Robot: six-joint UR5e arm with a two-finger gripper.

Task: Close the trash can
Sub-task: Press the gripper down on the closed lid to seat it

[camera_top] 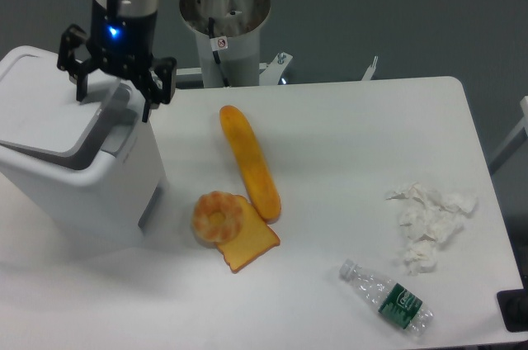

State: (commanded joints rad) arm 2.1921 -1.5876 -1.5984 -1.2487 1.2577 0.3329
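Gripper (114,96) sits over the right rear part of the trash can (78,172), its 2 fingers spread wide with nothing between them; the left finger (80,86) hangs above the lid, the right finger (149,96) just past the can's right edge. Whether either finger actually touches plastic cannot be told from this view

Trash can stands at the left side of the table (346,144). Its lid (45,106) is nearly flat but not seated: a dark gap shows along the front-right rim, and the grey latch strip (124,131) is not yet covered

Judged step: final press-down. To do it well, push straight down on the free edge of the lid, near the latch side rather than near the hinge, so the lid meets the rim evenly. Keep the fingers inside the lid outline; the right one looks liable to slide off the edge. Slow descent, since the can may tip or slide

Elsewhere on the table, well apart from the can: a long bread loaf (249,163), a bagel (219,217) touching a toast slice (246,244), crumpled tissue (429,222), 1 water bottle (386,296)
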